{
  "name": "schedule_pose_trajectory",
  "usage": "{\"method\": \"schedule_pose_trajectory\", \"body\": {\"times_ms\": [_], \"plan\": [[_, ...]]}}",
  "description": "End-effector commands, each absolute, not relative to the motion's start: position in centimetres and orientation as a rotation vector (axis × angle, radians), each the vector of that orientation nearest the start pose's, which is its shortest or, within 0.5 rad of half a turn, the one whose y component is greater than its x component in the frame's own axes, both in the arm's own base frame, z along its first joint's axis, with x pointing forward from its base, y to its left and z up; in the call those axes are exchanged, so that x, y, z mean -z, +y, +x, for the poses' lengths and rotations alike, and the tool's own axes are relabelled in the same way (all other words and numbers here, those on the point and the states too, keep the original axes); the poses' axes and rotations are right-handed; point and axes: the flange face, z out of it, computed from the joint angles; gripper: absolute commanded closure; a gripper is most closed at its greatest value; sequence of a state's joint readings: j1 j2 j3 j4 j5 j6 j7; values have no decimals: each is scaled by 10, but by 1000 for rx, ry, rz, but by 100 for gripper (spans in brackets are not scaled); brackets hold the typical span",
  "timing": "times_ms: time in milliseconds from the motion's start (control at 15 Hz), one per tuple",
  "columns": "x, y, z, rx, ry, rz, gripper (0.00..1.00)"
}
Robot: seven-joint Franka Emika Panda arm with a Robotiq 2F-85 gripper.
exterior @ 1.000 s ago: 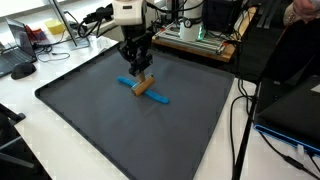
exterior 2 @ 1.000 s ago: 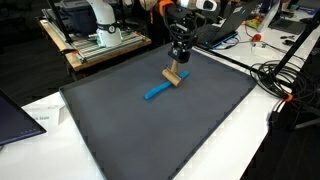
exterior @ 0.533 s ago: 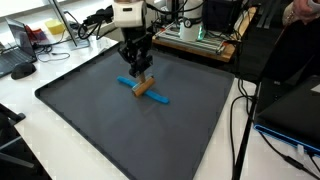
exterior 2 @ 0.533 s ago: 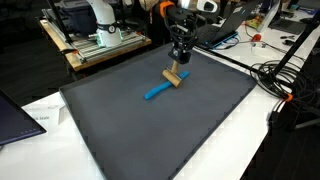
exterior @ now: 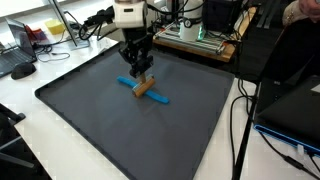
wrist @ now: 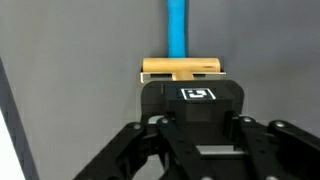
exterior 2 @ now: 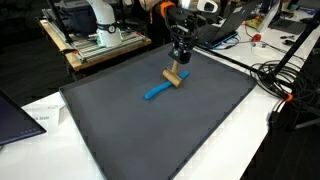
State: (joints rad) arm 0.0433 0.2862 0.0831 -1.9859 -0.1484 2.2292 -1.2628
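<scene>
The tool [exterior: 140,74] has its fingers drawn together on the wooden roller [exterior: 145,87], a short, pale tan cylinder with rounded ends. The roller sits in the upper middle of the dark mat [exterior: 100,130] in both exterior views, lying crosswise on a thin blue stick [exterior: 159,98]. In the wrist view the roller [wrist: 180,67] runs level just above the tool's black body, with the stick [wrist: 176,28] reaching to the top edge. One roller, one stick, one tool.
</scene>
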Motion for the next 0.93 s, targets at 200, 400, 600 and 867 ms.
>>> {"method": "schedule_pose_trajectory", "body": {"times_ms": [200, 400, 600, 867], "plan": [[-299, 81, 592, -120, -2155, -2316, 78], [-299, 85, 590, -112, -2162, -2301, 78], [-299, 87, 589, -106, -2168, -2293, 78], [-299, 91, 587, -92, -2176, -2282, 78]]}}
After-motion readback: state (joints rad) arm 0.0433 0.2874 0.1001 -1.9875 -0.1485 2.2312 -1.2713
